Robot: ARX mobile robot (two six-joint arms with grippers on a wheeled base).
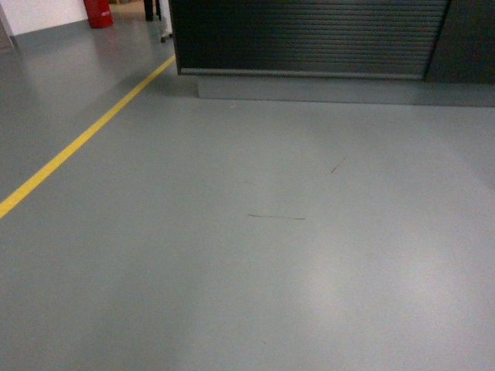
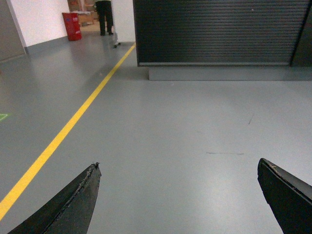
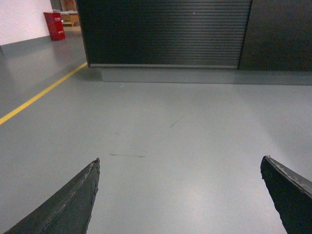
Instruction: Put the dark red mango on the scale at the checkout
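The head view showed mostly grey floor [image 1: 255, 255], a yellow floor line [image 1: 77, 143] and the dark counter with its horizontally ribbed front [image 1: 309, 35] on a grey plinth [image 1: 325, 87]; neither hand appeared, nor the dark red mango, nor the scale.

The left wrist view showed the left hand [image 2: 180, 195] spread wide and empty, plus a red bin [image 2: 72, 26] and a standing person's legs [image 2: 104, 17] that the head view showed only in part.

The right wrist view showed the right hand [image 3: 180, 195] likewise released and empty, and a plain dark panel [image 3: 278, 34] beside the ribbing.

The step looked like approach: best to drive square to the counter until its top came into sight.
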